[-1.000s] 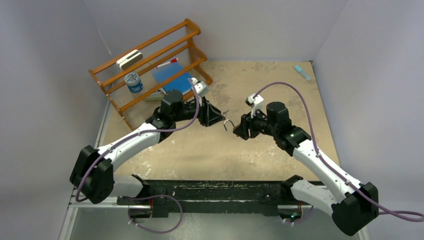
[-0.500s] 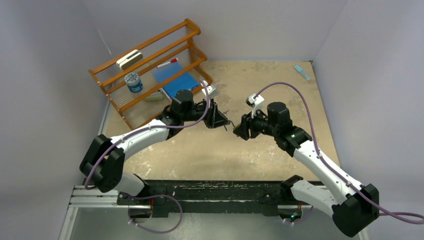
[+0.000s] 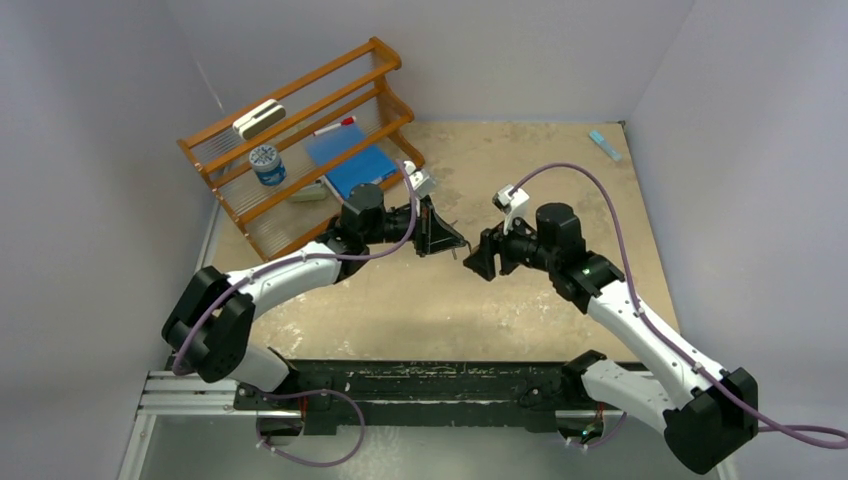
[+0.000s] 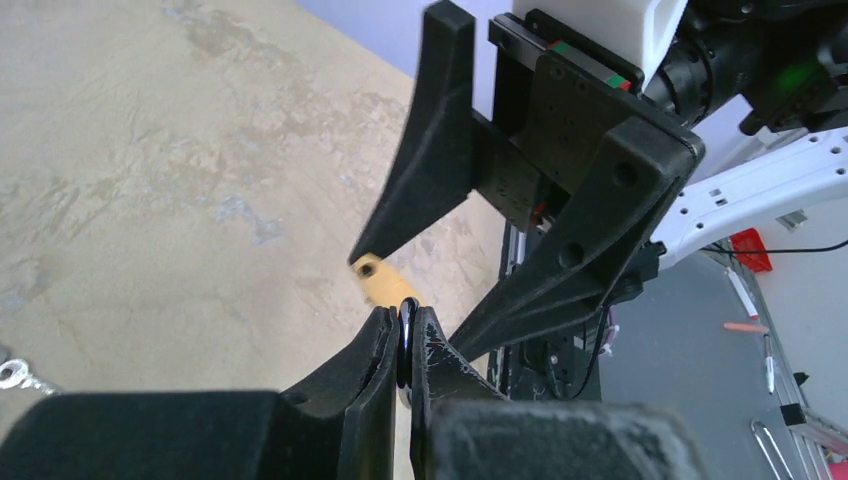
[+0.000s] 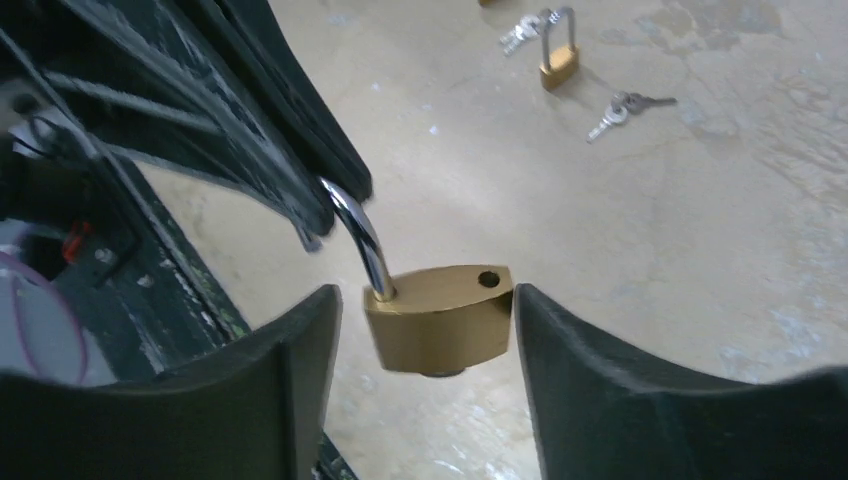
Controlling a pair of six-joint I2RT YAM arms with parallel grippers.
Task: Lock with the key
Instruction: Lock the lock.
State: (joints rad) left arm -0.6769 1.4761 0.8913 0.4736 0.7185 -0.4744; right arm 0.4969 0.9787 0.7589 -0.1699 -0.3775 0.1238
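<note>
A brass padlock hangs in the air between both grippers, its steel shackle swung open. My left gripper is shut on the shackle, with the brass body just beyond its tips. My right gripper is open, and its fingers flank the body. The right finger touches or nearly touches the brass; the left one stands apart. A loose pair of keys lies on the table. From above, the left gripper and right gripper meet mid-table.
A second padlock with keys lies on the tan table beyond the loose keys. Another key lies at the left. A wooden rack with a blue book and a can stands at the back left. A small blue item lies back right.
My left arm has swung right, closing the gap to the right gripper. The padlock's shackle, visible between the grippers before, is now inside the left fingers. The right arm barely moved.
</note>
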